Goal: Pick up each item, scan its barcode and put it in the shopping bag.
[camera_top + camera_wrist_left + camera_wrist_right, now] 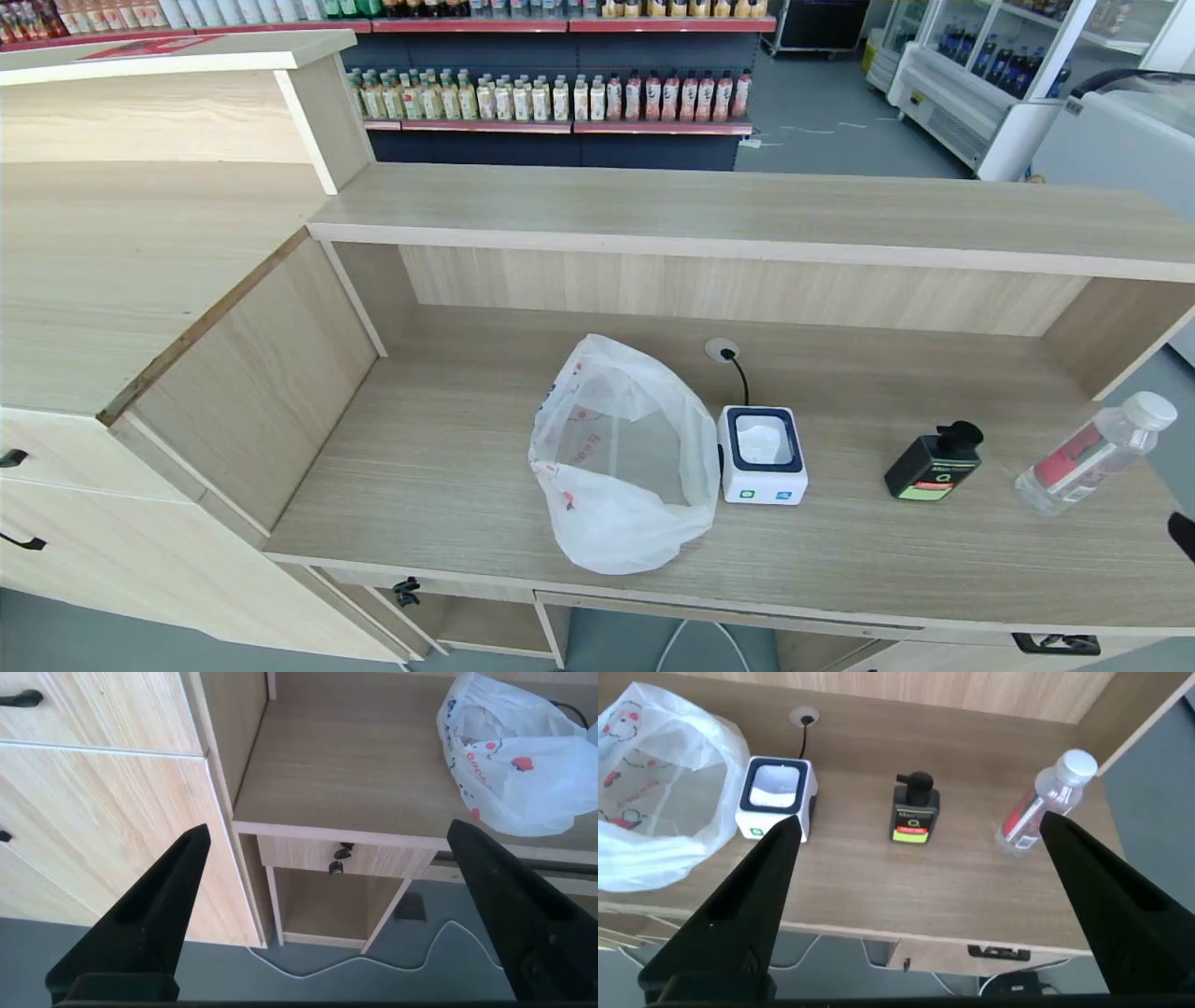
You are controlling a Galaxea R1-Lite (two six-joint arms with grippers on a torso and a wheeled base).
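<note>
A white plastic shopping bag [621,457] [519,751] [659,775] lies open on the wooden counter. Right beside it sits a white barcode scanner [763,455] [775,796] with a dark-framed window. Farther right stands a black pump bottle [934,462] [914,812] with a green and red label. A clear water bottle [1092,455] [1044,803] with a white cap and red label stands at the counter's right end. My right gripper [915,915] hangs open above the counter's front edge, in front of the pump bottle. My left gripper [327,915] is open, above and in front of the counter's left end.
The counter [448,467] has a raised back shelf [747,215] and side walls. A taller cabinet with drawers [93,373] [103,784] stands to the left. A cable [738,373] runs from the scanner to a hole in the counter. Store shelves with bottles [551,98] stand behind.
</note>
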